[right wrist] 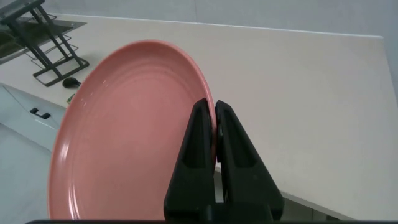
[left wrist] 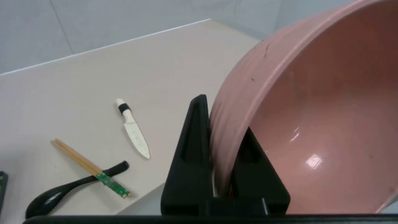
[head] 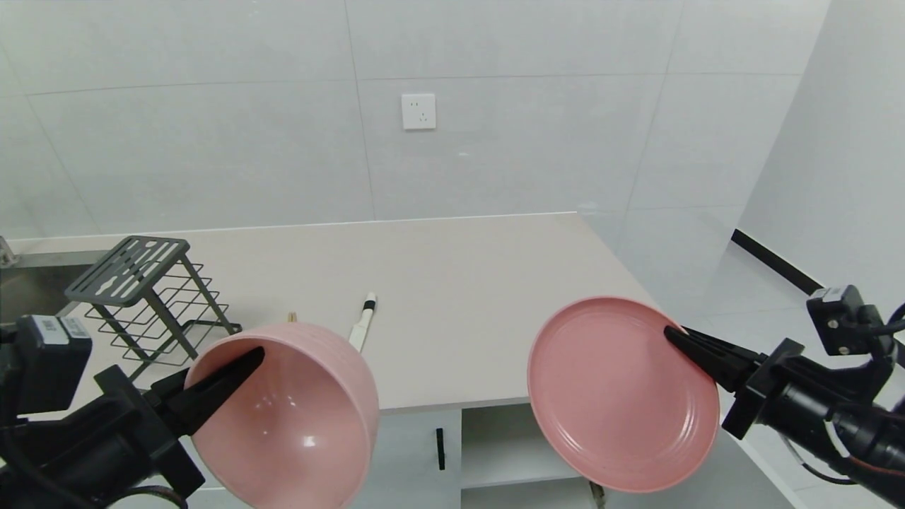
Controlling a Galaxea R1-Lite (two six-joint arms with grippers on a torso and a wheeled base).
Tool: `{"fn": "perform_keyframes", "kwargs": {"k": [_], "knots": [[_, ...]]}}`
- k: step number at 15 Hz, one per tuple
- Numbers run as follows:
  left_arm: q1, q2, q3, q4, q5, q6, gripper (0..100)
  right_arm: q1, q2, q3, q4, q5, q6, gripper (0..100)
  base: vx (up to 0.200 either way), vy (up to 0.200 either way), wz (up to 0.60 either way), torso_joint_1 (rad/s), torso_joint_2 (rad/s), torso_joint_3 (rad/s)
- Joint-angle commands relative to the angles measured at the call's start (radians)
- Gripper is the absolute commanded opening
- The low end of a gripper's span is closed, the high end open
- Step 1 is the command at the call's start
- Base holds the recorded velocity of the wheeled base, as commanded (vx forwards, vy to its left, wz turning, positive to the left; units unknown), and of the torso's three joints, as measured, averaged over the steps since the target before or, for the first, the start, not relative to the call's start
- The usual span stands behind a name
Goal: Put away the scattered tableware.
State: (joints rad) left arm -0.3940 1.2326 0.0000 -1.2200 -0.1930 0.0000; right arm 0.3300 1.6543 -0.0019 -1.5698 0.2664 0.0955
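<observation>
My left gripper (head: 247, 359) is shut on the rim of a pink bowl (head: 297, 431), held tilted in the air in front of the counter's near edge; one finger is inside, one outside (left wrist: 217, 130). My right gripper (head: 675, 336) is shut on the rim of a pink plate (head: 615, 396), held nearly upright off the counter's right front corner, with the fingers (right wrist: 214, 115) pinching the plate (right wrist: 130, 130). On the counter lie a white knife (head: 363, 323) (left wrist: 133, 129), wooden chopsticks (left wrist: 90, 168) and a black spoon (left wrist: 68, 190).
A black wire rack (head: 148, 297) (right wrist: 46, 40) stands at the counter's left, beside a sink edge (head: 28, 258). The beige counter (head: 459, 283) ends at its right near the plate. Open shelves and a cabinet door (head: 495, 445) lie below the front edge.
</observation>
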Motion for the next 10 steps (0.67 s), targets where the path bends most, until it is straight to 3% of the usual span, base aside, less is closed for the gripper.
{"fn": "perform_keyframes", "kwargs": {"k": [1,2,10], "knots": [[0.0,0.005,0.0,-0.001,0.0,0.0,0,0.0,0.01,0.0,-0.001,0.001,0.0,0,-0.2,0.0,0.0,0.012,0.01,-0.007],[0.0,0.004,0.0,-0.003,0.0,0.0,0,0.0,0.01,0.0,-0.001,0.001,0.0,0,-0.2,0.0,0.0,-0.002,0.0,0.002],[-0.002,0.005,0.0,0.014,0.0,0.003,0,-0.002,0.022,0.0,-0.001,0.001,-0.019,0,0.0,0.0,0.0,-0.015,0.03,0.015]]}}
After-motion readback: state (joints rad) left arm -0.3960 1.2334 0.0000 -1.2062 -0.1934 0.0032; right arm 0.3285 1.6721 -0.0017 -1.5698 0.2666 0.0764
